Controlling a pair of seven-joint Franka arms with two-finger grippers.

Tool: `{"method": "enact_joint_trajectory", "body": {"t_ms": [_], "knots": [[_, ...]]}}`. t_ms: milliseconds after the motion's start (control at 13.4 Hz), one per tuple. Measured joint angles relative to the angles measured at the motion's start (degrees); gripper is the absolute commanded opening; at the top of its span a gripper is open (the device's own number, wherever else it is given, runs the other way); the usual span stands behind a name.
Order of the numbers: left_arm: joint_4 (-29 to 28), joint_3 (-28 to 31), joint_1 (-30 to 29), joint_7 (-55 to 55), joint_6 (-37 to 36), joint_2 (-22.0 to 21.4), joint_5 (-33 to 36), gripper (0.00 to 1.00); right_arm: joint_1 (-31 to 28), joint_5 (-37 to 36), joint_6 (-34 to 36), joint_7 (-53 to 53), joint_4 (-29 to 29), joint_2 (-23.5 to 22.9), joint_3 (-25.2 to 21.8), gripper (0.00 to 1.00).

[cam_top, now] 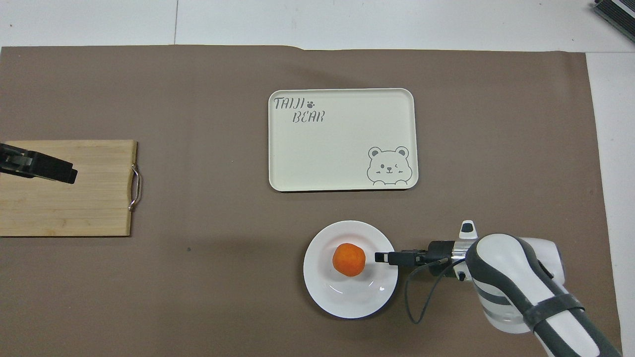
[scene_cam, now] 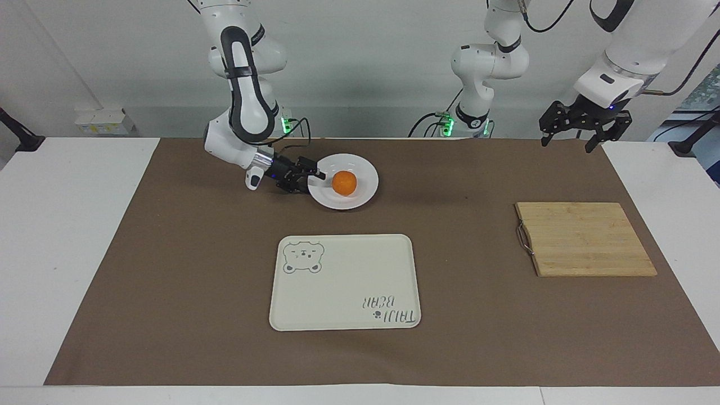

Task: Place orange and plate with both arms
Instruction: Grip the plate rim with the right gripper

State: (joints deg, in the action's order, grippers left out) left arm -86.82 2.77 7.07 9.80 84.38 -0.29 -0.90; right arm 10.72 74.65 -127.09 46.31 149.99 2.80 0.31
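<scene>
The right hand (scene_cam: 313, 178) straddles the white plate's (scene_cam: 360, 198) rim, fingers parted, gripping nothing. The orange (scene_cam: 343, 183) sits mid-plate, near the robots' table edge. Closing squarely on the rim should prevent tilting. The left hand (scene_cam: 585, 134) waits, spread, empty.

Bright even light, soft shadows; sharp focus

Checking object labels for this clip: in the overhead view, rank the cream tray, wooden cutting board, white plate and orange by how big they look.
1. Cream tray, largest visible area.
2. Wooden cutting board. It runs off the view's edge and part lies under the left hand, so its place against the tray is unsure.
3. White plate.
4. Orange, on the plate.
</scene>
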Motion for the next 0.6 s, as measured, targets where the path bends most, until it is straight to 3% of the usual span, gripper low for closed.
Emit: {"method": "enact_joint_trajectory", "body": {"t_ms": [224, 299, 448, 523, 598], "knots": [[0.0, 0.0, 0.0, 0.0, 0.0, 0.0, 0.0, 1.0, 0.1, 0.6, 0.0, 0.0, 0.0, 0.0, 0.0, 1.0], [0.0, 0.0, 0.0, 0.0, 0.0, 0.0, 0.0, 1.0, 0.1, 0.6, 0.0, 0.0, 0.0, 0.0, 0.0, 0.93], [0.0, 0.0, 0.0, 0.0, 0.0, 0.0, 0.0, 1.0, 0.1, 0.6, 0.0, 0.0, 0.0, 0.0, 0.0, 0.6], [0.0, 0.0, 0.0, 0.0, 0.0, 0.0, 0.0, 1.0, 0.1, 0.6, 0.0, 0.0, 0.1, 0.0, 0.0, 0.48], [0.0, 0.0, 0.0, 0.0, 0.0, 0.0, 0.0, 1.0, 0.1, 0.6, 0.0, 0.0, 0.1, 0.0, 0.0, 0.42]]}}
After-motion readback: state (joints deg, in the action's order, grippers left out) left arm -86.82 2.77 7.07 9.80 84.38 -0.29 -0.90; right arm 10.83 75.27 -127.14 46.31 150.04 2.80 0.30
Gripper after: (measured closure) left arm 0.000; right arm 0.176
